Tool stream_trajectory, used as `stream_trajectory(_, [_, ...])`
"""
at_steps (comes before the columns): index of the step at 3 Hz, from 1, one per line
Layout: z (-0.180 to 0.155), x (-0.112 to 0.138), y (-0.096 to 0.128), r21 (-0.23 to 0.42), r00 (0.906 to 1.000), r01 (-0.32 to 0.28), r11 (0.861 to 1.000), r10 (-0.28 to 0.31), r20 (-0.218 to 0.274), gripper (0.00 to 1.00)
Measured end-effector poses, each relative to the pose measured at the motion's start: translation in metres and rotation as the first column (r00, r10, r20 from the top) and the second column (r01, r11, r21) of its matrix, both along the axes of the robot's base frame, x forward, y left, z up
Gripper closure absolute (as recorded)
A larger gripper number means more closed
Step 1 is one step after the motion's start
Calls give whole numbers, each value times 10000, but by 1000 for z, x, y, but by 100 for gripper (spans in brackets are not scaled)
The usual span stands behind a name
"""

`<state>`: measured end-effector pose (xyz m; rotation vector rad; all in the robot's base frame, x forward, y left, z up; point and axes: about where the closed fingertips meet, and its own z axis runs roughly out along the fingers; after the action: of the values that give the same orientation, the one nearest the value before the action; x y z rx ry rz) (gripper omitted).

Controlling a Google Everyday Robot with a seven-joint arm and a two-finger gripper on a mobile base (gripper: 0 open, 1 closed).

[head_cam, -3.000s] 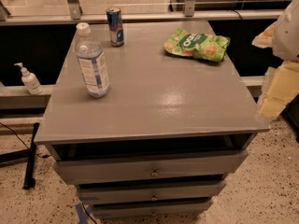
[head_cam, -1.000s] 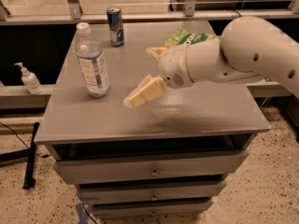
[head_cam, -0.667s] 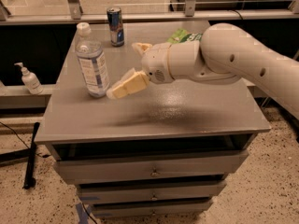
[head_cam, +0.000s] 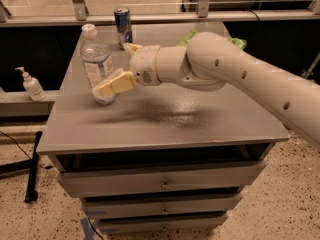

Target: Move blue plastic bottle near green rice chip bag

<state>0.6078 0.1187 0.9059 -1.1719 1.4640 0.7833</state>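
Both pads (head_cam: 114,84) apart, my gripper (head_cam: 113,68) sits at the blue plastic bottle (head_cam: 96,59) — grasp step; next, close squarely on it.

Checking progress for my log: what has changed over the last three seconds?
The arm swept leftward across the grey table; its open claw is now at the tall clear plastic bottle, not closed on it. Bottle, slim blue-silver can and green chip bag stayed put.

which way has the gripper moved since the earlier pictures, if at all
Yes. The gripper has moved left in view across the table, from right of the can to the bottle, fingers open beside it.
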Motion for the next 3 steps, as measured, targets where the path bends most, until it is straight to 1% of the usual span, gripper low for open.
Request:
stream_trajectory(1, [5,1,24,236,9997,-242,9994,243,-26,17])
stream_trajectory(2, [6,1,30,229,9994,-295,9993,299,-173,41])
stream_trajectory(3, [8,1,23,59,9994,-227,9997,228,-247,64])
